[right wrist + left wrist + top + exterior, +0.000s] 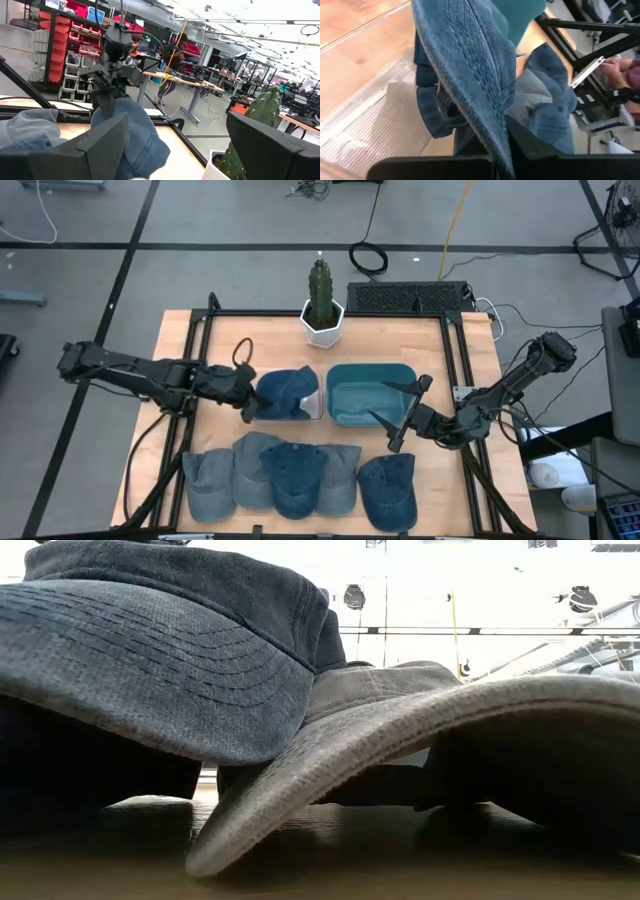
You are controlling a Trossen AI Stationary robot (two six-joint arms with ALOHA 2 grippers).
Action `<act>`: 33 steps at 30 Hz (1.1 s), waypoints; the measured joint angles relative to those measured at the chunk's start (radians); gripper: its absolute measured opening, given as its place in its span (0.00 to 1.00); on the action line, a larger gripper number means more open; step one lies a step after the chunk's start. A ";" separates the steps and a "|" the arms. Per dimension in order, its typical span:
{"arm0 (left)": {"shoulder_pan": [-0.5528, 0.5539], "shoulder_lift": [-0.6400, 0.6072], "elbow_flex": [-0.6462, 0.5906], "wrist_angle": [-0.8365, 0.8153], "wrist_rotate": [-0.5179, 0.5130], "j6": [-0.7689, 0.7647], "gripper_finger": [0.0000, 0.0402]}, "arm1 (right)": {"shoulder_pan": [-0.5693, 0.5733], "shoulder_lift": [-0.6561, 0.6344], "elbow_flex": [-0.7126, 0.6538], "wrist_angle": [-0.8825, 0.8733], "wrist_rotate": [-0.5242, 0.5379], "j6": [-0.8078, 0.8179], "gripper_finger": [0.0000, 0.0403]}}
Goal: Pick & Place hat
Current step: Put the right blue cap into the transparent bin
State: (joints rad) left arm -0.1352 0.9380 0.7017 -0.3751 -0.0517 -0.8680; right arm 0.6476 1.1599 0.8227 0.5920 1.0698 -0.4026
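A blue denim hat [286, 392] hangs from my left gripper [248, 398], just left of a teal bin [370, 392] at mid table. The left gripper is shut on the hat. In the right wrist view the hat [131, 131] droops below that gripper. My right gripper [404, 413] is open and holds nothing; it hovers at the bin's right near corner, pointing toward the hat. Several more hats [300, 477], grey and blue, lie in a row along the near edge. My left gripper [497, 161] pinches the hat's stitched brim [485, 107] at its edge between the two fingers, coming from the table's left. The crown [445, 100] hangs below, slack, over a clear ribbed sheet [375, 125]; I cannot tell whether it touches the sheet.
A potted cactus [322, 305] stands at the far edge, behind the bin. The clear sheet [313, 406] lies under the hat, left of the bin. A black frame [455, 360] borders the table. The low view is filled by the brims of the near hats [400, 740]. People show in the room beyond.
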 joint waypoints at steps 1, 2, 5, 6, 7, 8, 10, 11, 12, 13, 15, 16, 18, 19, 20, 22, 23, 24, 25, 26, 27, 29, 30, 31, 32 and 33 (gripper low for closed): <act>0.005 0.015 0.000 0.011 0.003 0.001 0.02 | 0.000 0.000 0.000 0.000 0.000 0.000 0.81; 0.011 0.029 0.000 0.018 0.008 0.002 0.02 | 0.000 0.000 0.000 -0.002 0.000 0.000 0.81; 0.025 0.070 0.000 0.006 0.019 -0.004 0.02 | 0.000 0.000 0.000 -0.006 0.000 -0.001 0.81; 0.025 0.081 0.000 0.003 0.016 -0.008 0.02 | 0.000 0.000 0.000 -0.006 0.000 -0.001 0.81; 0.025 0.089 0.000 -0.001 0.010 -0.010 0.02 | 0.000 0.000 0.000 -0.006 0.000 -0.001 0.81; 0.025 0.098 0.000 -0.001 0.002 -0.007 0.02 | 0.000 0.000 0.000 -0.006 0.000 -0.001 0.81; 0.025 0.116 0.000 0.003 0.000 0.022 0.05 | 0.000 0.000 0.000 -0.007 0.000 -0.001 0.81; 0.025 0.124 0.000 -0.001 0.000 0.042 0.07 | 0.000 0.000 0.000 -0.007 0.000 -0.001 0.81; 0.023 0.132 0.000 -0.004 0.001 0.061 0.10 | 0.000 0.000 0.000 -0.007 0.000 -0.001 0.81; 0.021 0.138 0.000 -0.004 0.001 0.077 0.13 | 0.000 0.000 0.000 -0.007 0.000 -0.001 0.81; 0.017 0.148 0.000 -0.008 0.000 0.087 0.19 | 0.000 0.000 0.000 -0.007 0.000 -0.001 0.81; 0.017 0.150 0.000 -0.010 0.000 0.088 0.22 | 0.000 0.000 0.000 -0.007 0.000 -0.001 0.81; 0.017 0.151 0.000 -0.012 -0.001 0.105 0.28 | 0.000 0.000 0.000 -0.007 0.000 -0.001 0.81; 0.017 0.151 0.000 -0.013 -0.001 0.127 0.31 | 0.000 0.000 0.000 -0.007 0.000 -0.001 0.81; 0.017 0.147 0.000 -0.015 -0.001 0.150 0.34 | 0.000 0.000 0.000 -0.007 0.000 -0.002 0.81; 0.017 0.138 -0.001 -0.017 0.000 0.197 0.40 | 0.000 0.000 0.000 -0.007 0.000 -0.002 0.81; 0.017 0.133 -0.001 -0.016 0.002 0.212 0.43 | 0.000 0.000 0.000 -0.009 -0.001 -0.002 0.81; 0.017 0.125 -0.001 -0.021 0.008 0.227 0.46 | 0.000 0.000 0.000 -0.011 -0.001 -0.002 0.81; 0.017 0.116 -0.001 -0.028 0.008 0.238 0.49 | 0.000 0.000 0.000 -0.012 -0.001 -0.002 0.81; 0.019 0.106 -0.001 -0.027 0.008 0.245 0.51 | 0.000 0.000 0.000 -0.013 -0.001 -0.002 0.81; 0.022 0.094 -0.001 -0.028 0.006 0.248 0.54 | 0.000 0.000 0.000 -0.015 -0.001 -0.002 0.81; 0.030 0.062 -0.001 -0.045 0.002 0.254 0.57 | 0.000 0.000 0.000 -0.017 -0.001 -0.002 0.81; 0.035 0.047 -0.001 -0.053 0.002 0.255 0.59 | 0.000 0.000 0.000 -0.019 -0.001 0.000 0.81; 0.039 0.030 -0.001 -0.061 0.000 0.257 0.60 | 0.000 0.000 0.000 -0.021 -0.001 0.003 0.81; 0.044 0.012 -0.001 -0.078 -0.002 0.263 0.62 | 0.000 0.000 0.000 -0.022 -0.001 0.008 0.81; 0.049 -0.006 -0.001 -0.098 -0.004 0.268 0.62 | 0.000 0.000 0.000 -0.023 -0.001 0.014 0.81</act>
State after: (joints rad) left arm -0.0859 0.9324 0.7010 -0.4735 -0.0561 -0.6000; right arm 0.6476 1.1599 0.8227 0.5687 1.0691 -0.3887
